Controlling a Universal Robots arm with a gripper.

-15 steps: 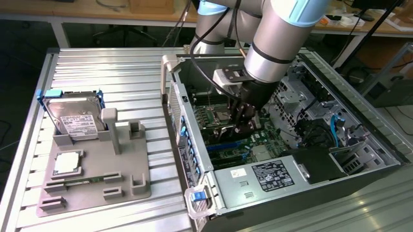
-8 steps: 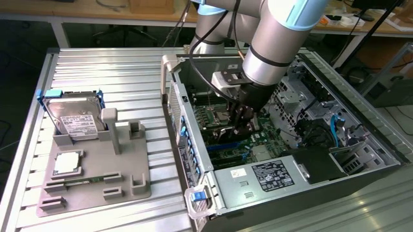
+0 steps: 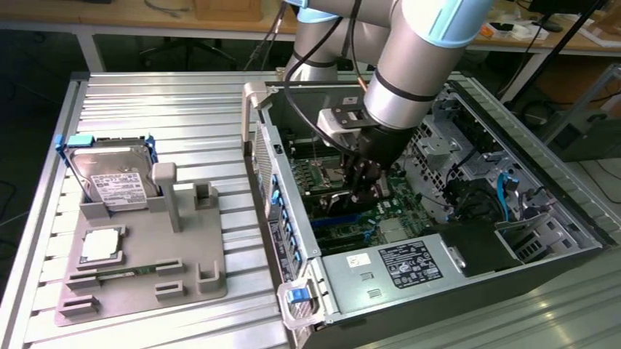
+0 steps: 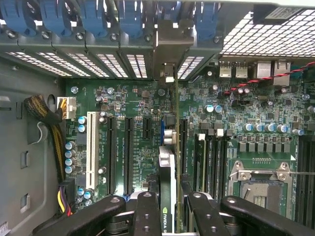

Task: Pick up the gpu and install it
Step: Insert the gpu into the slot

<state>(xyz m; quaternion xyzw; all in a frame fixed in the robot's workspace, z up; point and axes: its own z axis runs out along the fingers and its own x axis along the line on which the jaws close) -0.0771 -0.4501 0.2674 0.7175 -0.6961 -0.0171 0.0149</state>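
The gpu (image 4: 167,182) stands on edge between the black fingers (image 4: 147,216) of the end effector (image 4: 170,214), which is closed on it. In the wrist view the card runs edge-on above the green motherboard (image 4: 138,128), in line with the long expansion slots, and its pale bracket end (image 4: 166,59) reaches the slotted rear wall of the case beneath a row of blue clips. Whether the card is fully seated cannot be told.

The exterior view shows the arm reaching down into the open computer case (image 3: 408,269), the end effector (image 3: 364,178) low over the board, with the card itself hard to make out. To the exterior view's left, on the ribbed metal tabletop (image 3: 174,109), a grey fixture (image 3: 185,240) holds a silver hard drive (image 3: 112,182) standing upright.
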